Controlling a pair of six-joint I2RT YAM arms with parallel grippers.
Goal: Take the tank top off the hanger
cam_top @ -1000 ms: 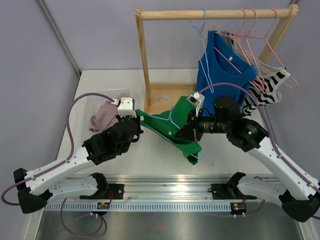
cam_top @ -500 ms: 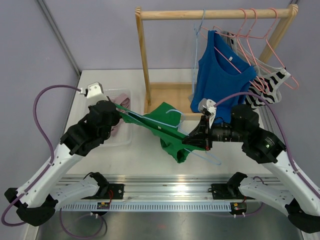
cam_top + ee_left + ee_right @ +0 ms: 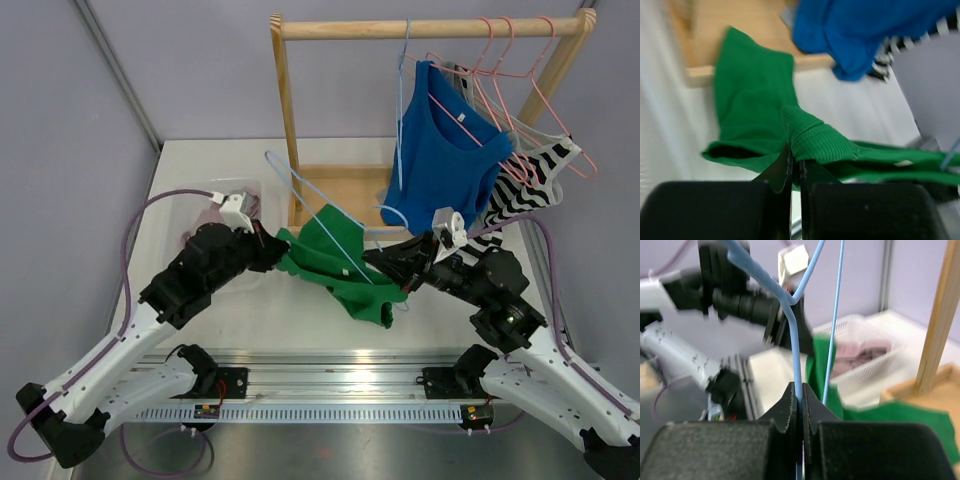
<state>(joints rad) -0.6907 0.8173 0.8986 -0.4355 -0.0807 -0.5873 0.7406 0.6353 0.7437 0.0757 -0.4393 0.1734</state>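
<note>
**Inspector A:** What was altered since half a second earlier?

**Inspector B:** The hanger [image 3: 796,350], clamped in the right hand [image 3: 800,390], was found swung upward. The tank top [image 3: 345,275] was no longer stretched; it was slumped mid-worktop [image 3: 300,325], toward the near edge.

**Inspector A:** And the left hand [image 3: 796,162]?

**Inspector B:** Clenched on a fold of the cloth. Separation was judged nearly complete; whether one hanger arm was snagged could not be told.

Green tank top [image 3: 335,262] bunched, low over table [image 3: 300,322]; light-blue hanger [image 3: 305,190] tilted across it, hook at right.
</note>
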